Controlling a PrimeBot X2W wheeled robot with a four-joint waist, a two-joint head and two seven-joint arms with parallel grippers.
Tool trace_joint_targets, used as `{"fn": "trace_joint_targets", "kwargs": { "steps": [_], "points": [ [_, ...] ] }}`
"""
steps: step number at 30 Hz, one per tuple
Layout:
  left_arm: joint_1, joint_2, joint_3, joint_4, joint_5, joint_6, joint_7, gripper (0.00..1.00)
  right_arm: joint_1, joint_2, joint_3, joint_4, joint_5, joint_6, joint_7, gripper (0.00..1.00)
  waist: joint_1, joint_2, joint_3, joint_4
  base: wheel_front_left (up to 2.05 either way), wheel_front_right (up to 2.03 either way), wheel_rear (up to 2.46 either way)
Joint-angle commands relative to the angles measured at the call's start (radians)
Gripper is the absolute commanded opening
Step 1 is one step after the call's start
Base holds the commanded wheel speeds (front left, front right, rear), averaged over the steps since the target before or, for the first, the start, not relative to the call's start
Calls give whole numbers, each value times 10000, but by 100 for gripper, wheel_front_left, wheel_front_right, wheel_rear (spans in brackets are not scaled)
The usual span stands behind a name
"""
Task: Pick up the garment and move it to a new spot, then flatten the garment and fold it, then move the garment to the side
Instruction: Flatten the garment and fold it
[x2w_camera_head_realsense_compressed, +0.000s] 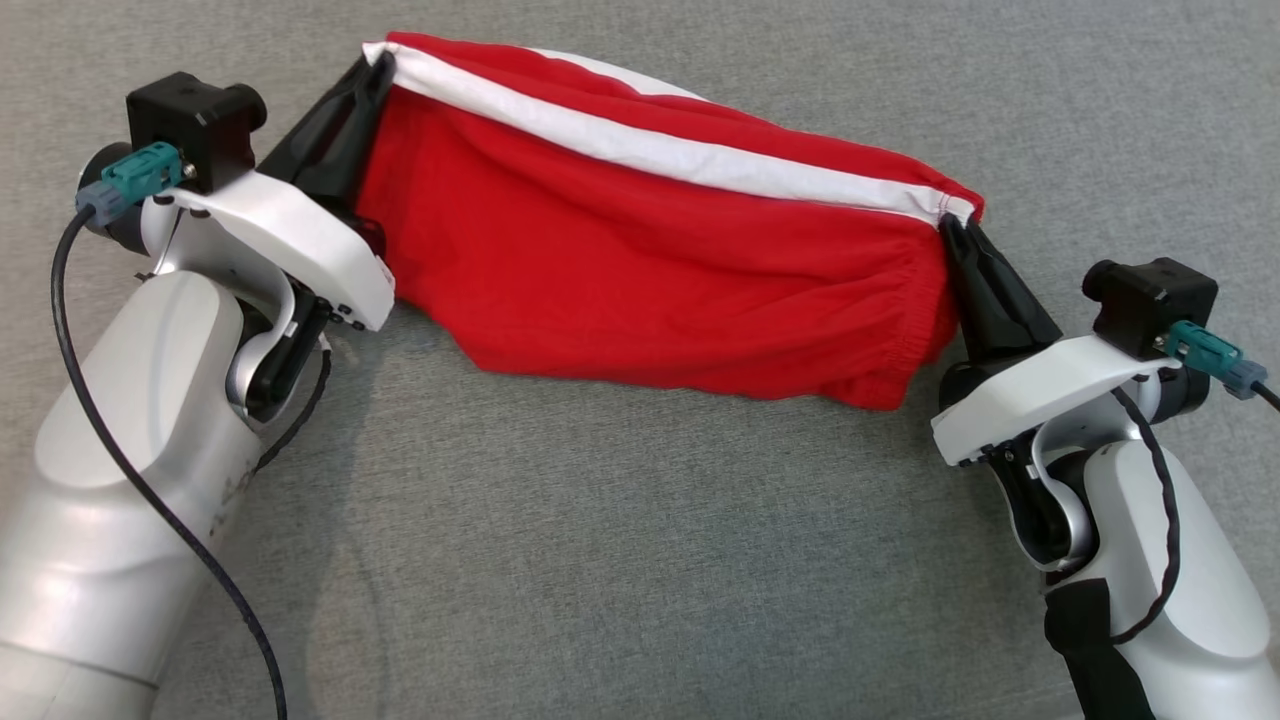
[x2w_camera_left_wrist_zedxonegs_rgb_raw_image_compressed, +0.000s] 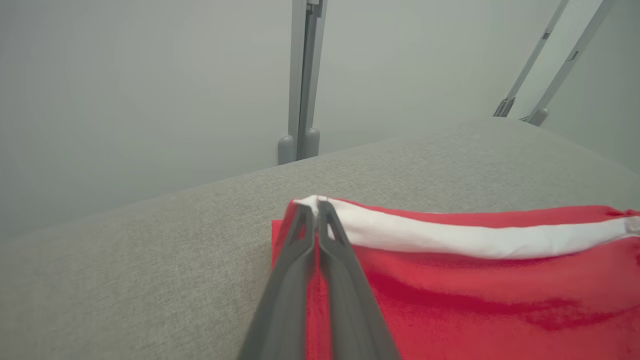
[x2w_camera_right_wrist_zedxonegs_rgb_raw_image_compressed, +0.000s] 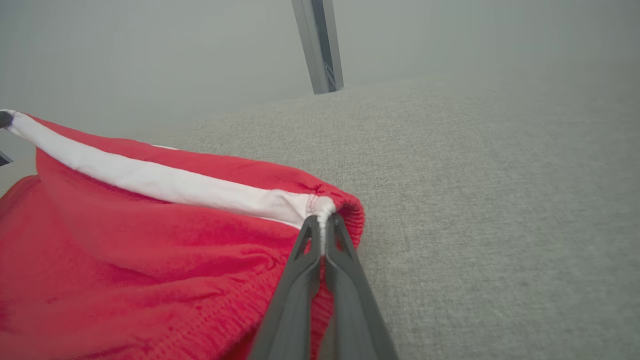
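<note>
Red garment (x2w_camera_head_realsense_compressed: 650, 270) hangs stretched over the grey cloth surface (x2w_camera_head_realsense_compressed: 640, 560), left gripper (x2w_camera_head_realsense_compressed: 375, 70) and right gripper (x2w_camera_head_realsense_compressed: 950, 225) each clamped on one end.

Soft even light, hazy wrist backgrounds

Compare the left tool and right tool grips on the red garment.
Left tool pinches the white band's smooth end; right tool pinches the end beside the gathered elastic edge. In the head view, left tool sits higher than right tool. Both are shut on the garment, band spanning between them.
</note>
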Motion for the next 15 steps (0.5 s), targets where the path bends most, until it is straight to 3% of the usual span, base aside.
{"fn": "trace_joint_targets", "kwargs": {
  "steps": [1, 4, 5, 6, 7, 11, 15],
  "points": [
    [-349, -41, -41, 468, 25, -97, -244, 0, -181, -31, 61, 206, 112, 1, -168, 0, 0, 0, 93, -134, 0, 0, 0],
    [-622, -233, -148, 1244, -103, -203, -572, 3, -314, -30, 163, 482, 220, 1, -392, 0, 0, 0, 108, -210, 0, 0, 0],
    [-718, -262, -176, 1466, -85, -236, -711, 35, -344, -27, 177, 558, 218, 1, -474, 16, 0, 0, 102, -219, 0, 0, 0],
    [-756, -399, -264, 1854, -131, -260, -931, 100, -313, -27, 217, 616, 417, -1, -686, 93, 0, 0, 51, -213, 0, 0, 0],
    [-718, -457, -306, 2054, -158, -264, -1018, 100, -249, -25, 253, 673, 436, -1, -758, 100, 0, 0, -3, -204, 0, 0, 0],
    [-323, -563, -291, 2454, -212, -284, -1392, 100, 111, -30, 338, 599, 455, 1, -988, 100, 0, 0, -263, -136, 0, 0, 0],
    [273, -532, 46, 2078, -30, 144, -1609, 100, 700, -120, 275, 130, 235, 1, -1180, 100, 0, 0, -599, 50, 0, 0, 0]
  ]
}}
